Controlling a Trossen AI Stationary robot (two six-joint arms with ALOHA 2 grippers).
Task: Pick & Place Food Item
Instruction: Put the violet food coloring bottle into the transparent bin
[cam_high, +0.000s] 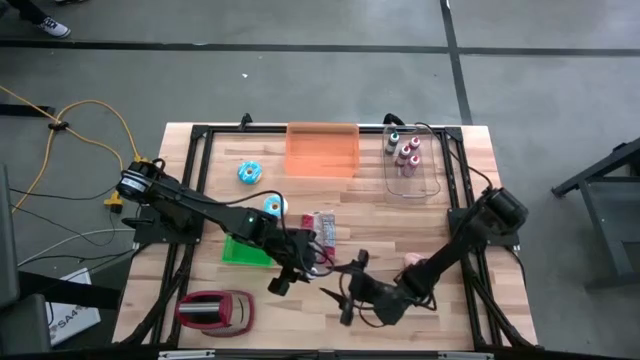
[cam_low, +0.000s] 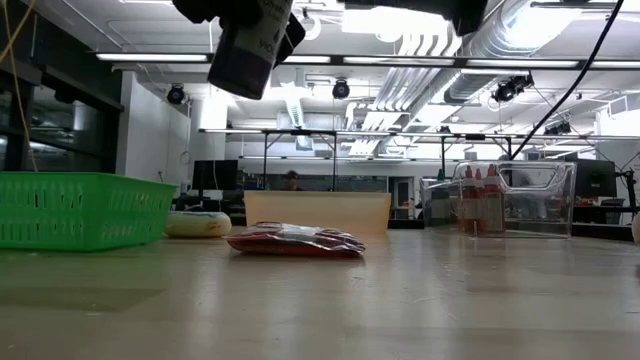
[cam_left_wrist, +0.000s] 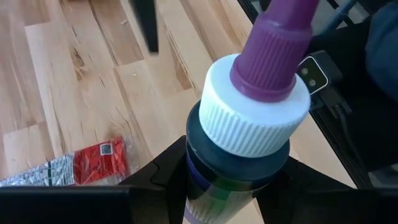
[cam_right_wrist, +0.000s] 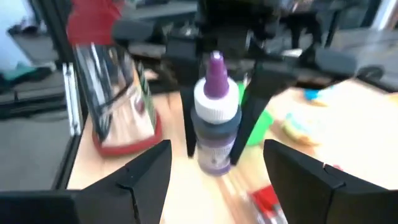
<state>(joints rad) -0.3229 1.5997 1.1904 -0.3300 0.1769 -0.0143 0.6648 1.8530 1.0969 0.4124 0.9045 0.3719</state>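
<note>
High view, step: I read this as a hand-over, or a carry, of a small bottle (cam_high: 305, 262), held above the near middle of the table (cam_high: 440, 225). The left gripper (cam_high: 290, 275) and right gripper (cam_high: 352, 296) face each other, close together.
High view, surroundings: green basket (cam_high: 245, 250) beside the left arm, red packet (cam_high: 324, 228) just beyond the grippers, two donut-like pieces (cam_high: 250, 173), orange bin (cam_high: 322, 150), clear bin of bottles (cam_high: 410, 160), toaster (cam_high: 214, 310) at the near left corner.
Low view: the packet lies flat mid-table; the basket sits to its left. The arms show only as dark shapes overhead; I cannot read any fingers here.
Left wrist view: left fingers (cam_left_wrist: 161, 177) clamped on the dark body of the bottle, below its white collar and purple tip.
Right wrist view: right fingers (cam_right_wrist: 140, 171) stand apart, empty, with the bottle framed between them but farther off, upright in the other gripper.
Next move, judgement: I would ease the right gripper forward to straddle the bottle before closing; the left fingers crowd the body, so free gripping room is scant.
Risk: toaster and basket are nearby.
</note>
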